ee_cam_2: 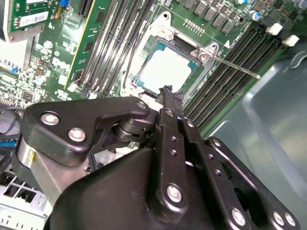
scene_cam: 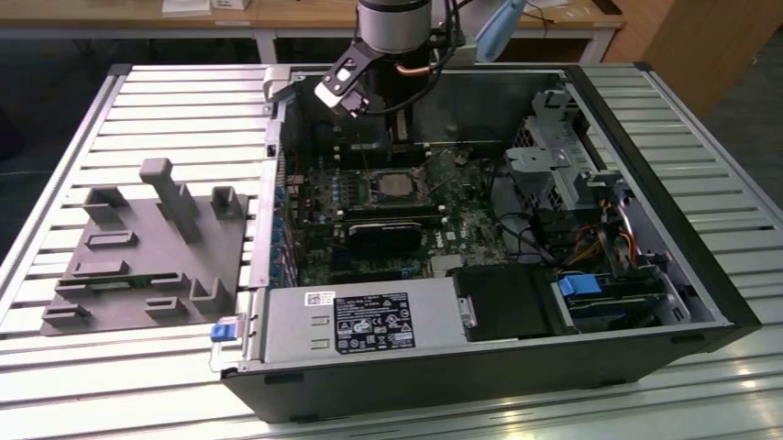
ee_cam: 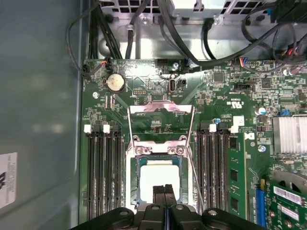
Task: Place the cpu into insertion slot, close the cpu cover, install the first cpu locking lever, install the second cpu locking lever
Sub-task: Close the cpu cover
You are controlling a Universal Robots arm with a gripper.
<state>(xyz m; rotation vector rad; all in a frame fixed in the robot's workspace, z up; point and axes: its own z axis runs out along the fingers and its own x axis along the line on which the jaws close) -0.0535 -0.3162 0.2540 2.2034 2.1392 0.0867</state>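
Note:
The cpu [ee_cam: 157, 179] lies flat in the insertion slot [ee_cam: 138, 163], its silver top bright; it also shows in the second wrist view as the cpu [ee_cam_2: 168, 69]. The cpu cover [ee_cam: 160, 109] stands open, swung back off the socket onto the green board. A thin locking lever [ee_cam: 194, 177] runs free beside the socket, also seen as the lever [ee_cam_2: 235, 66]. My gripper [ee_cam: 164, 192] is shut with nothing in it, its tips just above the cpu's near edge, as with the gripper [ee_cam_2: 168, 93]. In the exterior view the arm [scene_cam: 389, 64] reaches into the open case above the insertion slot [scene_cam: 394, 186].
Long black memory slots [ee_cam: 103, 172] flank the socket on both sides. Cables [ee_cam: 192, 43] hang at the case wall. A black fan block [scene_cam: 381, 234], a power supply [scene_cam: 355, 321] and a drive cage [scene_cam: 575, 174] crowd the case. A grey fixture plate [scene_cam: 147, 247] lies outside.

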